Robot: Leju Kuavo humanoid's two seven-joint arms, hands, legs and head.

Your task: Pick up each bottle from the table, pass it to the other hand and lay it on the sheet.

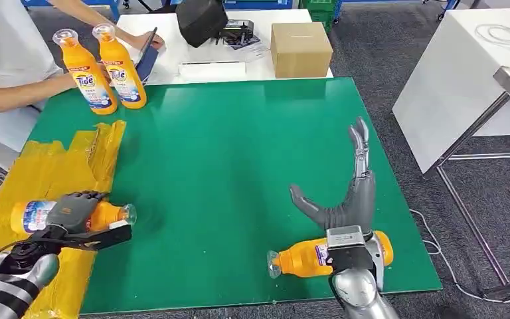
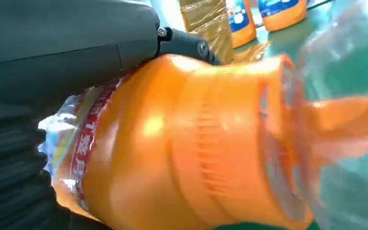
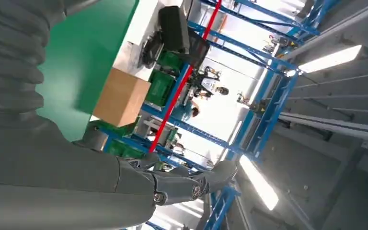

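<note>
Two upright bottles [image 1: 106,68] on green table [image 1: 239,166], yellow sheet [image 1: 46,173] at left

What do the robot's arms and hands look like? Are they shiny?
Yes, the arms are shiny silver metal tubes. The right hand is grey, with long, thin, jointed fingers and a thick grey thumb, plus a boxy silver wrist block. The left hand is dark grey too, with black parts at the wrist. Up close, a grey ribbed cover wraps the base of each thumb.
</note>
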